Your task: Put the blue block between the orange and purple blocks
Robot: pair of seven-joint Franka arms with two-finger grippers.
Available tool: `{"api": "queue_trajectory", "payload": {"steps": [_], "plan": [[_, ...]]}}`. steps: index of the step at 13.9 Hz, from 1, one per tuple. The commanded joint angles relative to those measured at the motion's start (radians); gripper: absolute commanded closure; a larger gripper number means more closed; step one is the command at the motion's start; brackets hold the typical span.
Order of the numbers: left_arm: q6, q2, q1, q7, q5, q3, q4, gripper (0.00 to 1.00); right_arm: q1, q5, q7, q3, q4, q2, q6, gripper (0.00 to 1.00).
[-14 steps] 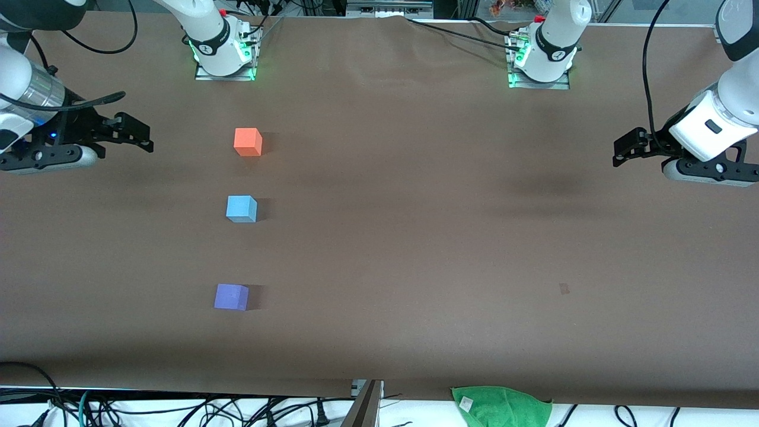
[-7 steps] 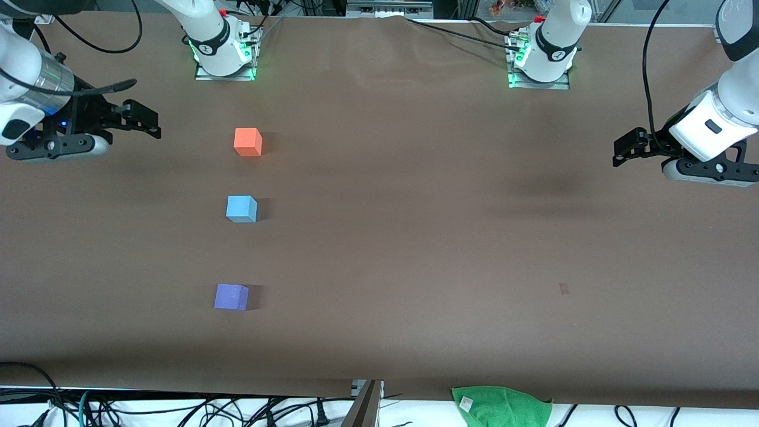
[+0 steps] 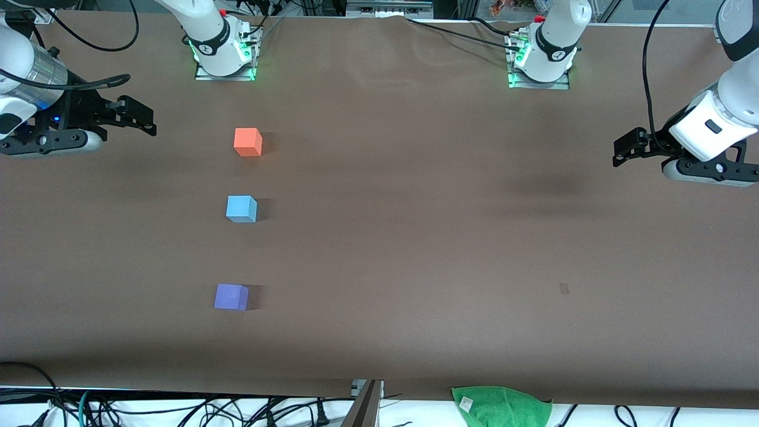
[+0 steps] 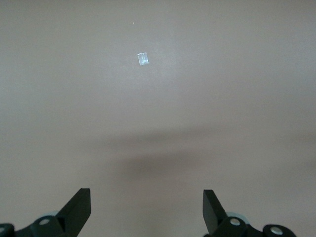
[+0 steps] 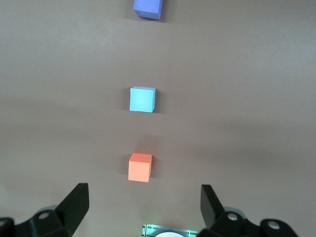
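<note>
Brown matte surface (image 3: pixel 415 237) fills most of the front view, paper-like, with faint creases near the edge where the bases stand. Small pale rectangular mark (image 3: pixel 564 289) on the surface toward the left arm's end, closer to the camera-side edge; the same mark (image 4: pixel 143 59) shows in the left wrist view as a light, slightly shiny patch. Green cloth (image 3: pixel 501 405), crumpled, with a small white label, lies just off the camera-side edge. Black and white cables (image 3: pixel 178 409) tangle along that edge, thickest near the right arm's end corner. Grey metal bar (image 3: pixel 364 406) pokes up at mid-edge.
</note>
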Motion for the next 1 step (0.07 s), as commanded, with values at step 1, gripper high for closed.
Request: {"api": "queue_trajectory", "payload": {"steps": [1], "plan": [[-0.01, -0.008, -0.002, -0.003, 0.022, -0.002, 0.004, 0.0, -0.012, -0.017, 0.001, 0.009, 0.015, -0.003, -0.016, 0.0]]}}
